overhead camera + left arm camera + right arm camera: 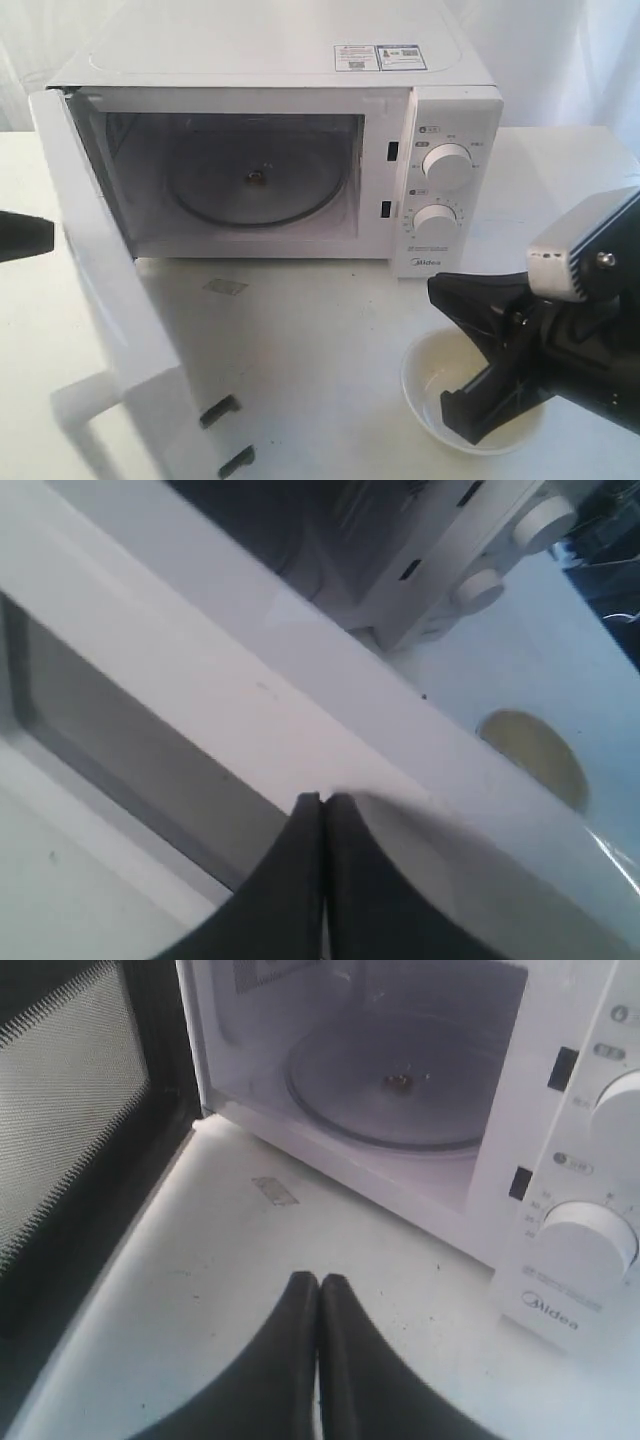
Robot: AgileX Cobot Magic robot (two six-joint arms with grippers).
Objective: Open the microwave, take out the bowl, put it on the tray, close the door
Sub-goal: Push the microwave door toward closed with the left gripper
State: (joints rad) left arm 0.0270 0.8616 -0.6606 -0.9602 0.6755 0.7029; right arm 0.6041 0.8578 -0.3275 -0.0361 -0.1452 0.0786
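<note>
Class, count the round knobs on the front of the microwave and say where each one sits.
2. The upper knob is on the right side of the microwave, beside the open cavity. The lower knob is directly below it, above the Midea logo. None appears hidden.

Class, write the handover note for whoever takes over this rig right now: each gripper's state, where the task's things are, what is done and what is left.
Left gripper: shut, empty, at the outer side of the open door; contact unclear.
Right gripper: shut, empty, near the bowl.
Microwave: open, turntable bare.
Bowl: out, upright on the white table in front of the control panel; no tray distinguishable.
Done: door opened, bowl taken out.
Left: confirm the bowl's placement, close the door.
</note>
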